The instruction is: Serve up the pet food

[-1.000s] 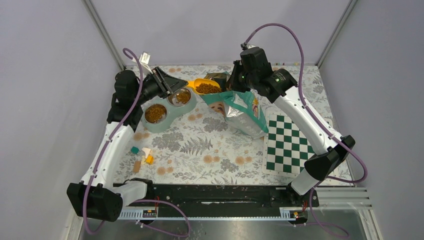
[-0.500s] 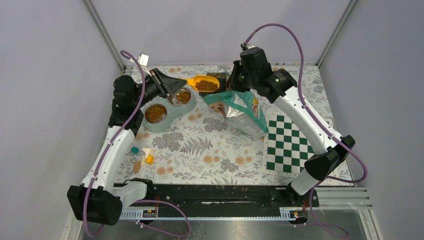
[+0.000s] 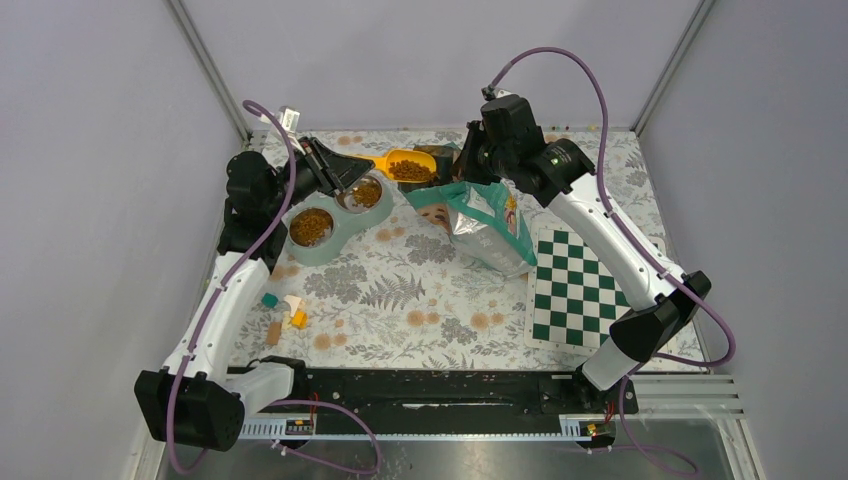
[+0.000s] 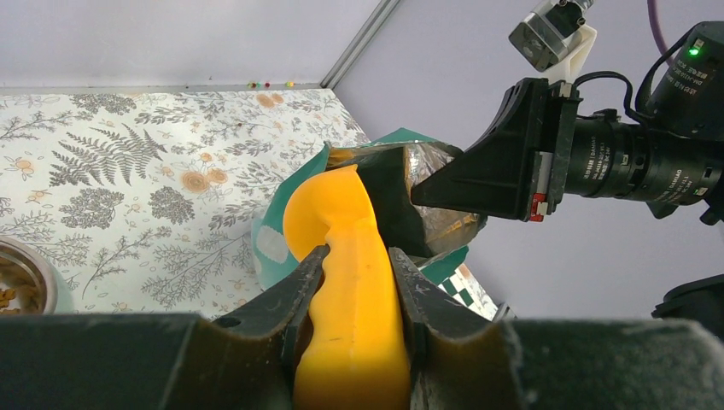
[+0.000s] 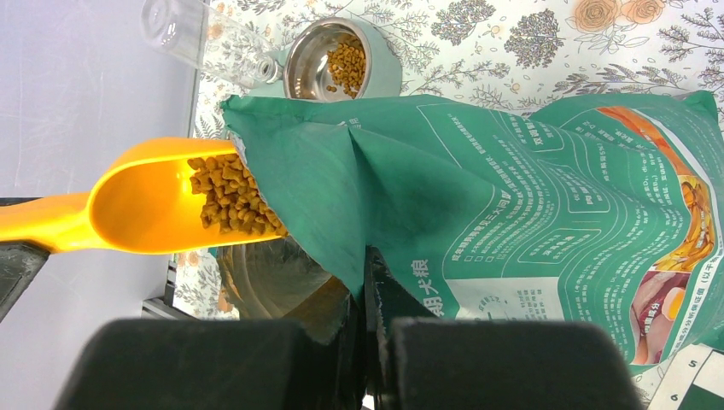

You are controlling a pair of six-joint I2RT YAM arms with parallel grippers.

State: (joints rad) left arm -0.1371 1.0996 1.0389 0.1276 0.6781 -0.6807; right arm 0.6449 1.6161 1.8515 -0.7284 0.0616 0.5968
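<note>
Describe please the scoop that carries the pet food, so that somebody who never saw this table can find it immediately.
Find the green food bag toward the back of the flowered table. Just left of its open mouth is the scoop, its handle shut in the jaws of the left gripper. Nothing else near it is bright orange, and it holds brown kibble.

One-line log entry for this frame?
left gripper shut on scoop handle | scoop loaded with kibble at bag mouth | right gripper shut on bag rim | double bowl holds kibble

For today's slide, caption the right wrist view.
Right gripper pinches the green bag beside an orange scoop loaded with kibble.
</note>
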